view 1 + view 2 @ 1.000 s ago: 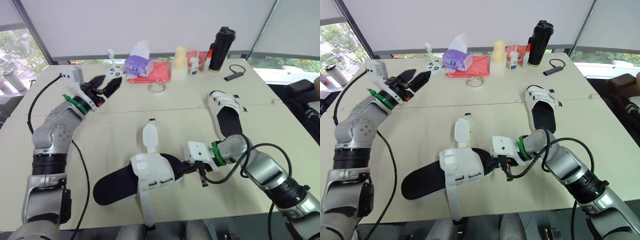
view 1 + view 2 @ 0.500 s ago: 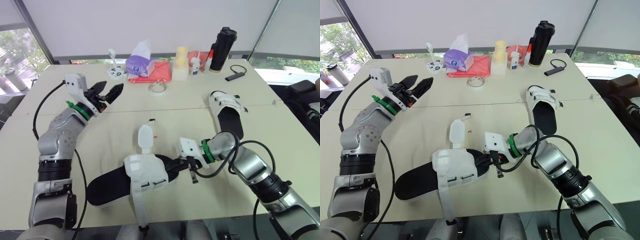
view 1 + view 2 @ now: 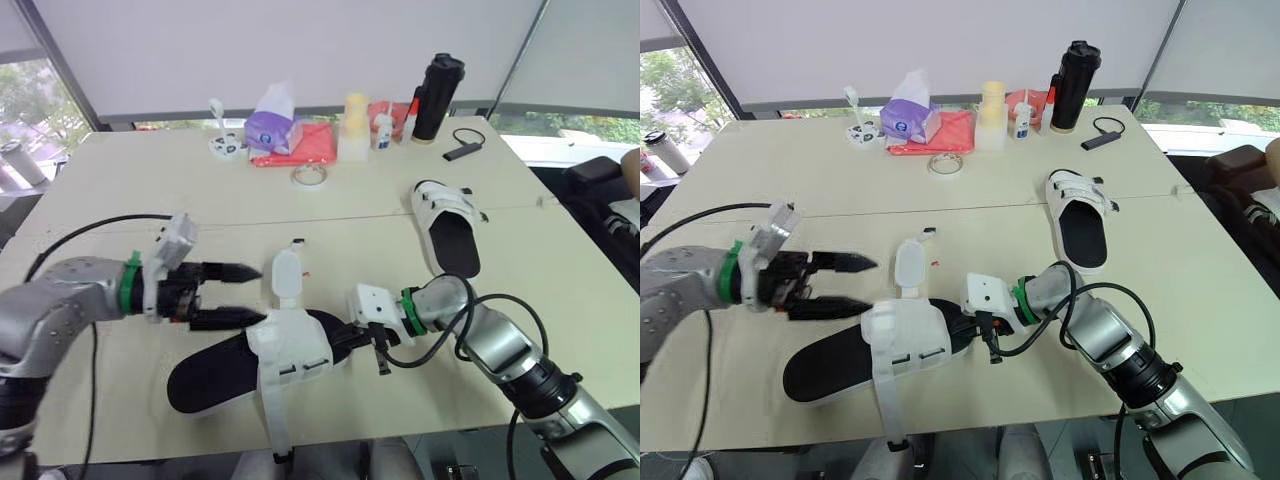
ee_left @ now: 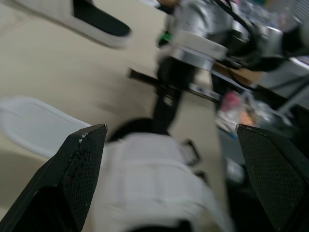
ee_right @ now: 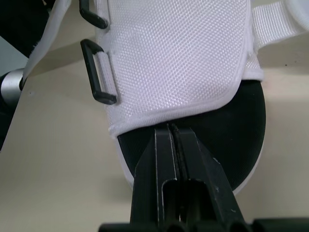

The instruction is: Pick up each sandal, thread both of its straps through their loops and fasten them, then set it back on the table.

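The unfastened sandal (image 3: 262,352) lies on the bench (image 3: 150,190) near its front edge, black sole down and white upper on top. One loose strap (image 3: 287,276) lies flat on the bench, pointing away from the upper. The other strap (image 3: 274,425) runs off the upper's opposite side and over the bench edge.

The left claw (image 3: 258,293) is spread wide and hangs in the air near the sandal's upper. One finger points at the flat strap, the other points at the upper's near corner, and the upper lies beyond and below the fingertips without visible contact.

The right claw (image 5: 172,129) is pressed shut, its fingers lying over the sandal's black footbed with the tips meeting the rim of the white upper. Whether that rim is pinched cannot be told. Two black loops (image 5: 99,72) sit on the upper near those tips.

The second sandal (image 3: 448,225) rests well apart from the unfastened sandal, beyond the right arm.
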Controlling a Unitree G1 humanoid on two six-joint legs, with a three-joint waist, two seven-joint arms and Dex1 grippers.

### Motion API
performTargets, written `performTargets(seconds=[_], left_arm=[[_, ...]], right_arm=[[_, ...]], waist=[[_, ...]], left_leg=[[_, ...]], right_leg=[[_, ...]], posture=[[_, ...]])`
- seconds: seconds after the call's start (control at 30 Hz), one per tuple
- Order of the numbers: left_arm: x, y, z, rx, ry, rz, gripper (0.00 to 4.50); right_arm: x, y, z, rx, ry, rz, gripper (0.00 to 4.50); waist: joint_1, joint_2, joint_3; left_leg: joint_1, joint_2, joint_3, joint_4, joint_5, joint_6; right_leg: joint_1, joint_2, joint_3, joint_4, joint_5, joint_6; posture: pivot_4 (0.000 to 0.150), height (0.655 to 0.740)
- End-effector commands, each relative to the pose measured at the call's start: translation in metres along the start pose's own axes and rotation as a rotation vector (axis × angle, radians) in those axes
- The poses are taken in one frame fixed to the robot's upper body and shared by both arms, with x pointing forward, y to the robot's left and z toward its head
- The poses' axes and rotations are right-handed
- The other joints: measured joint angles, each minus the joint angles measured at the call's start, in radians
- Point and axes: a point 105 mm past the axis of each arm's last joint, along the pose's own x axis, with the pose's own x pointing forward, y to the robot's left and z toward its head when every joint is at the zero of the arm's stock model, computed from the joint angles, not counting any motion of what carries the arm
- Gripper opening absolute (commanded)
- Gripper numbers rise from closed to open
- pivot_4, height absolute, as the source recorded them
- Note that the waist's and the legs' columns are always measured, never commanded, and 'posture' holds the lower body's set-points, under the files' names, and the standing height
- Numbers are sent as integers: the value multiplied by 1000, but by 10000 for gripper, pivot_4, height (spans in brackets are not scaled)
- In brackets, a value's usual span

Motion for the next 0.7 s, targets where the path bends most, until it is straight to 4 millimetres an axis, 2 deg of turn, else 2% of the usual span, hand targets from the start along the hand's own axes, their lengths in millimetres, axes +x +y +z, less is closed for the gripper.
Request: performTargets(seconds=[0.03, 0.2, 0.37, 0.57, 0.7], left_arm=[[-2, -19, 2, 3, 12, -59, 44303], [-21, -54, -30, -177, 114, -105, 44303], [-25, -68, -54, -262, 164, -110, 44303], [-15, -66, -75, -261, 178, -74, 44303], [-7, -44, -89, -199, 162, 58, 44303]], right_arm=[[-3, -2, 2, -14, 7, -18, 0], [-3, -4, 3, -21, 7, -16, 0], [-1, -6, 5, -25, 5, -13, 0], [-1, -6, 7, -28, 7, -13, 0], [-1, -6, 10, -32, 3, -13, 0]], waist=[[3, 0, 0], [-10, 0, 0], [-2, 1, 0], [2, 1, 0], [10, 2, 0]], left_leg=[[0, 0, 0, 0, 0, 0], [0, 1, 1, -2, 0, 0], [0, 7, 3, -2, 0, 0], [0, 11, 4, -2, -1, -1], [0, 13, 4, -3, -1, -1]], right_leg=[[0, 0, 0, 0, 0, 0], [-3, 0, 3, 0, -1, -1], [-2, 2, 2, -1, -3, -6], [-3, 5, 3, -3, -1, -10], [-3, 8, 3, -4, 0, -11]], posture=[[1500, 7400], [1500, 7400], [1500, 7400], [1500, 7400], [1500, 7400]])
